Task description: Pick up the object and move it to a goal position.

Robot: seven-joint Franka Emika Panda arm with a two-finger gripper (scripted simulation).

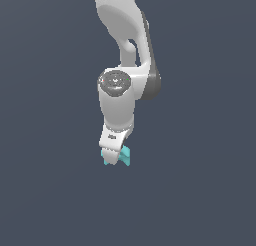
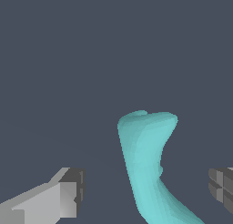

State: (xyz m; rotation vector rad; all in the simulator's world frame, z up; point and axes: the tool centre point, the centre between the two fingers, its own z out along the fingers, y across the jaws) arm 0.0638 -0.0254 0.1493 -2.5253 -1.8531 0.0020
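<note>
The exterior view took in the lower part of the white arm [image 1: 120,55], reaching straight down from above with its wrist vertical and the gripper [image 1: 113,159] pointing at the dark desk [image 1: 45,190]. There the teal block [image 1: 125,156] showed only as slivers on either side of the fingers. The wrist view revealed what that hid: the gripper [image 2: 148,191] stood wide, its pads [image 2: 73,191] apart from the block [image 2: 148,164], which lay between them, touching neither.
</note>
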